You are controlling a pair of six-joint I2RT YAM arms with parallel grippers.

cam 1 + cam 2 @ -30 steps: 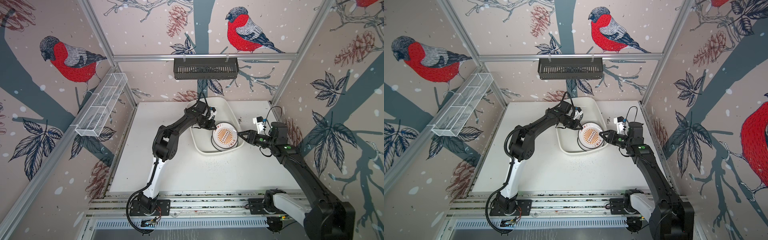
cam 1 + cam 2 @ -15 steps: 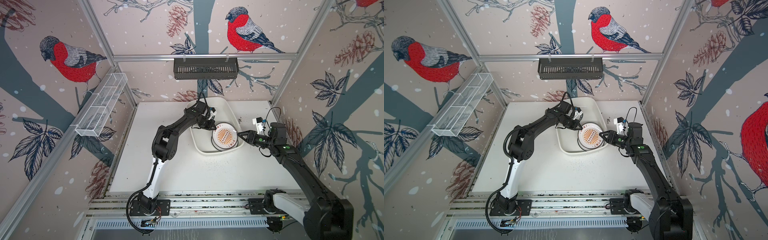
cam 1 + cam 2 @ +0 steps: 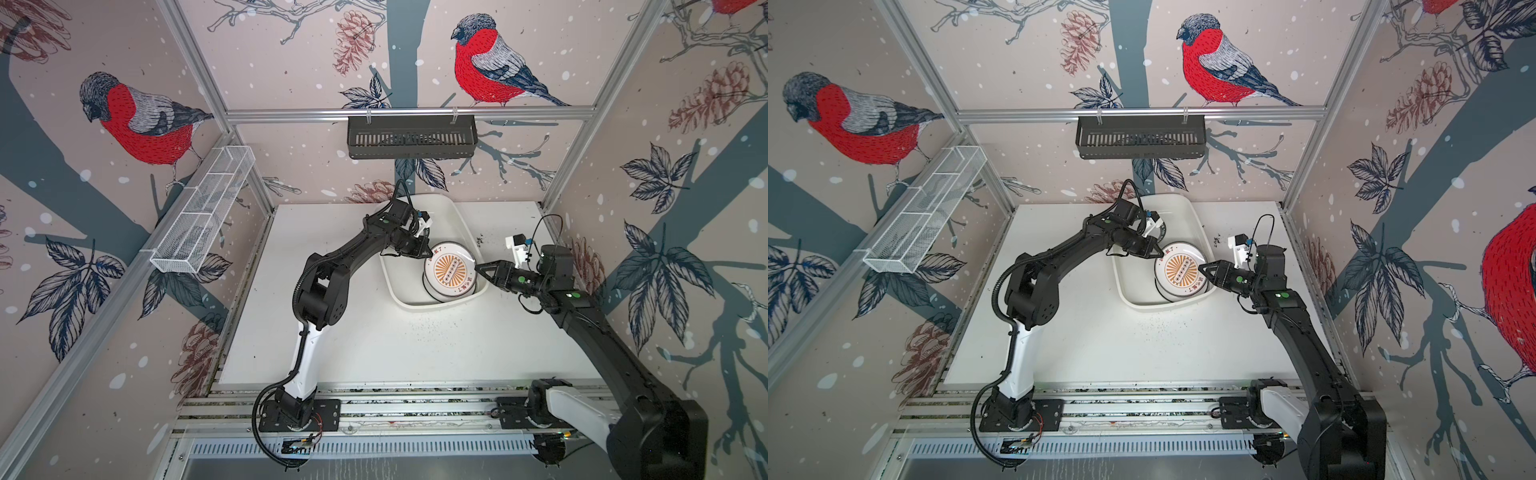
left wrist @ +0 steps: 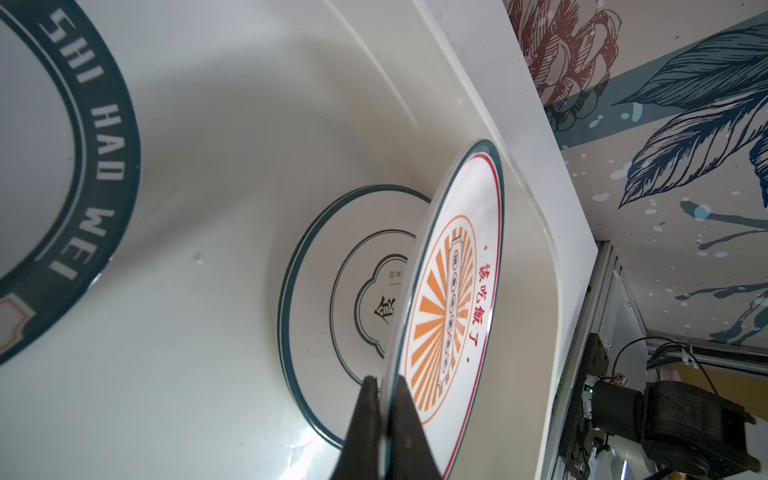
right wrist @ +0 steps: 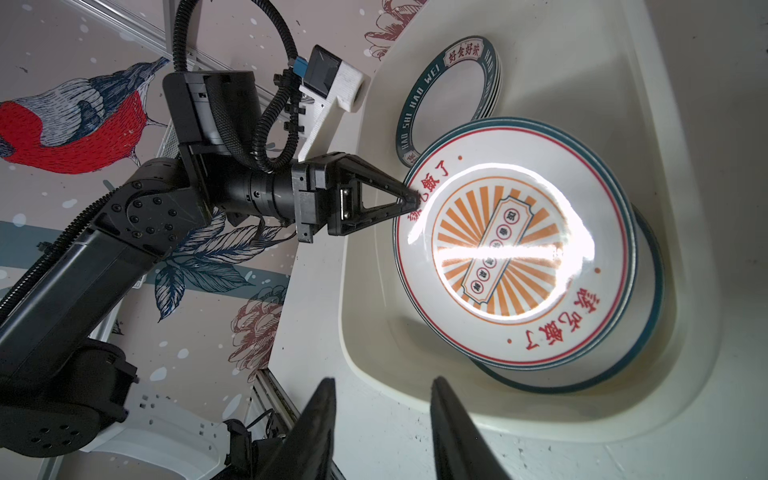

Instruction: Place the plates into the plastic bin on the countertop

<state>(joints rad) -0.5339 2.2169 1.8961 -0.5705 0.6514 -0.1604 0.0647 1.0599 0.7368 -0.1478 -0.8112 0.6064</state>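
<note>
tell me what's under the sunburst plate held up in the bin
A thin-rimmed plate with a black character lies flat on the plastic bin floor beneath the tilted sunburst plate. Part of it is covered.

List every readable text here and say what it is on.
"HAO SHI HAO WEI", "好食好味": dark-green-rimmed round white plate.
"該吃飯了", red: orange-sunburst round white plate.
"食", black: thin-rimmed round white plate beneath it.
Sunburst centre's small characters: too small to read.
</note>
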